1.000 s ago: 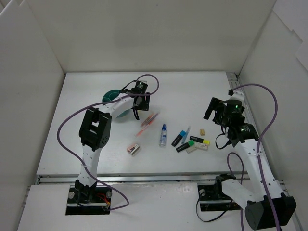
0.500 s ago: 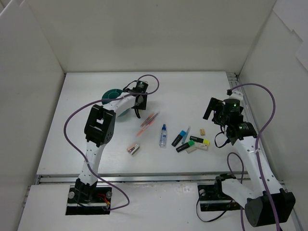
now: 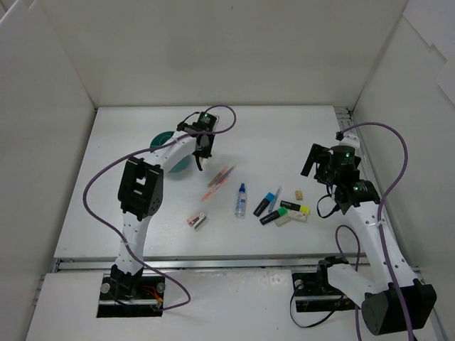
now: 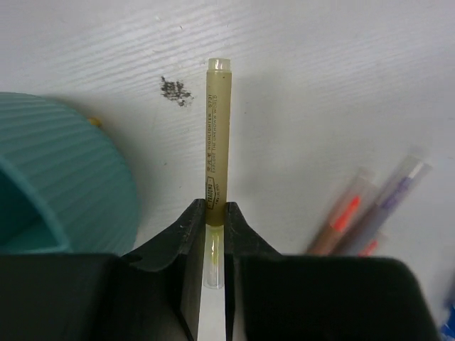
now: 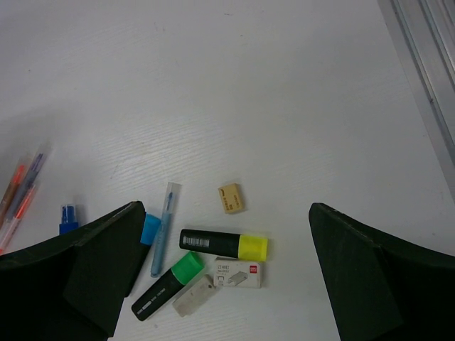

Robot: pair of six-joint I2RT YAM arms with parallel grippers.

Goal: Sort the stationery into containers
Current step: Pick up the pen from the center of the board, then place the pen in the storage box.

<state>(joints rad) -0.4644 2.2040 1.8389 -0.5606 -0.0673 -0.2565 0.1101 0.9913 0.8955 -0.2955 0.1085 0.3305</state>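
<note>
White table (image 3: 284, 135), white walls on three sides. Near its far left the left gripper (image 4: 215, 213) is clamped on a yellow pen (image 4: 216, 142), the jaws pinching the barrel near one end while the rest sticks out ahead of the fingers. The pen is outside the teal tub (image 4: 64, 177), just beside its ribbed outer wall; whether it touches the table cannot be told. A dark smudge (image 4: 175, 90) marks the surface between pen and tub.

To the right of the held pen, a small bunch of pink and orange pens (image 3: 219, 182) lies on the table. Further toward the middle lies a blue-capped bottle (image 3: 241, 199), and nearer the front edge a pink eraser (image 3: 197, 220).

Right of the bottle is a cluster: a blue highlighter (image 3: 266, 203), a thin blue pen (image 5: 163, 227) just beside it, a green highlighter (image 5: 167, 285), a yellow highlighter (image 5: 224, 245), a white eraser (image 5: 238, 273) touching the yellow one, and a tan eraser (image 5: 230, 198) a little apart.

The right gripper (image 3: 315, 162) hangs above this cluster with its jaws spread wide, holding nothing.
</note>
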